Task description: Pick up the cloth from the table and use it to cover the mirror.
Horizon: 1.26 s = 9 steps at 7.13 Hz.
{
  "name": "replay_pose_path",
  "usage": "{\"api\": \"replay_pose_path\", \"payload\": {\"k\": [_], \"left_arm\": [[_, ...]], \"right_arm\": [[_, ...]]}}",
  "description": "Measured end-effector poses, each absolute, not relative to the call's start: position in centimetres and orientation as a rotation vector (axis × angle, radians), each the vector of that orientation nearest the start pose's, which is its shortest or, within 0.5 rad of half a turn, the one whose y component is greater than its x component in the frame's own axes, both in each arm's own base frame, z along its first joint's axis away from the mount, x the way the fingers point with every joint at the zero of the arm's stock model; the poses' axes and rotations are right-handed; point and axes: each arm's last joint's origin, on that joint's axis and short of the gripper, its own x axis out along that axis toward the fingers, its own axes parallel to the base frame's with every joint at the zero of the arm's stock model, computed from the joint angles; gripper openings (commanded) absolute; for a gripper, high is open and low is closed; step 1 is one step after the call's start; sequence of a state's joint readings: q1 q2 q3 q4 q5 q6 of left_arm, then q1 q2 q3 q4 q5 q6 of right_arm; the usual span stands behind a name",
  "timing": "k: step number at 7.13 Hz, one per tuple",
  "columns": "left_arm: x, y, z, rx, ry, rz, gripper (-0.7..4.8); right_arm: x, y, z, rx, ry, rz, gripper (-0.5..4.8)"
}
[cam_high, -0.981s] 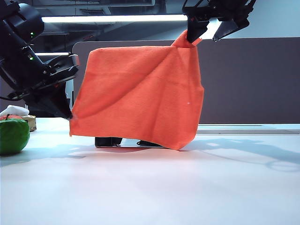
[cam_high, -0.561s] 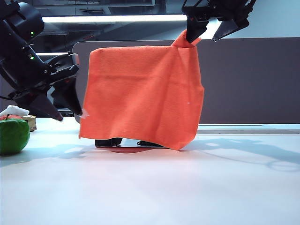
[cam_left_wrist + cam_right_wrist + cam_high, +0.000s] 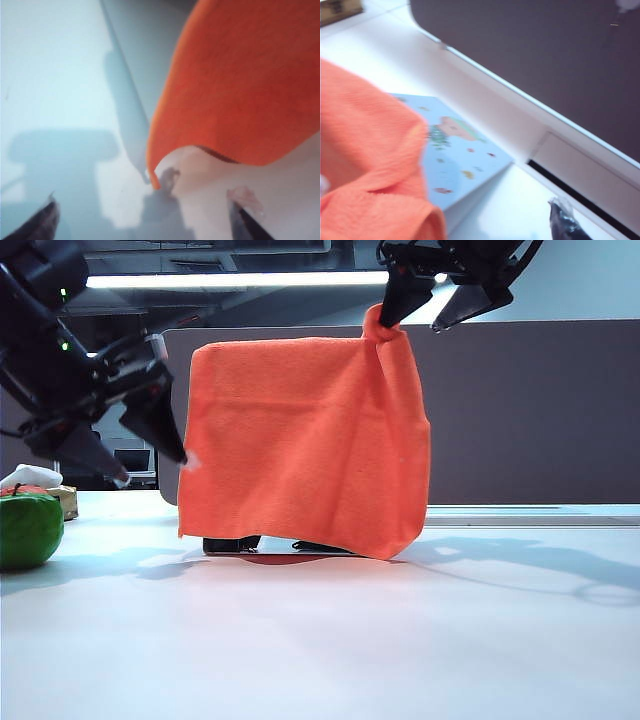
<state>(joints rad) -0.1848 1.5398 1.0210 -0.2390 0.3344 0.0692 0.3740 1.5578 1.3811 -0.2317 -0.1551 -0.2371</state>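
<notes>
Orange cloth [image 3: 305,445] draped over mirror [image 3: 270,543] on worktop [image 3: 320,640], release step; left claw [image 3: 150,430] wide beside it, right claw [image 3: 420,302] wide above pinched corner; next, withdrawal without snagging.

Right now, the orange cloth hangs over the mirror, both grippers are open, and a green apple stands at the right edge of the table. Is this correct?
Not quite. The exterior view shows the green apple at the table's left edge. The cloth does drape the mirror, with the left gripper and right gripper open.
</notes>
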Motion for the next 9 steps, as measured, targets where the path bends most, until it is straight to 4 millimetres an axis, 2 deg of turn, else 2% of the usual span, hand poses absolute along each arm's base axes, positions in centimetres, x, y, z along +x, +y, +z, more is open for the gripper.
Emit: {"api": "replay_pose_path", "payload": {"k": [1,3,4,5,6,7,9], "left_arm": [[31.1,-6.8,25.5,0.008,0.663,-0.531,4.45],[30.8,-6.8,26.5,-0.003,0.615,-0.555,4.36],[30.2,-7.1,31.3,-0.084,0.298,-0.704,4.30],[30.2,-7.2,31.5,-0.086,0.277,-0.723,4.06],[30.3,-7.3,32.2,-0.096,0.211,-0.758,3.79],[30.3,-7.3,32.3,-0.094,0.203,-0.758,3.63],[30.3,-7.3,32.4,-0.105,0.192,-0.759,3.63]], "right_arm": [[33.0,13.5,34.4,-0.273,0.356,0.577,4.79],[33.0,13.4,34.4,-0.283,0.359,0.534,4.79],[33.4,12.8,34.6,-0.325,0.356,0.321,4.79],[33.4,12.8,34.6,-0.330,0.357,0.299,4.79],[33.6,12.2,34.9,-0.355,0.343,0.104,4.79],[33.6,12.2,34.9,-0.360,0.343,0.079,4.79],[33.6,11.9,35.1,-0.371,0.333,-0.019,4.79]]}}
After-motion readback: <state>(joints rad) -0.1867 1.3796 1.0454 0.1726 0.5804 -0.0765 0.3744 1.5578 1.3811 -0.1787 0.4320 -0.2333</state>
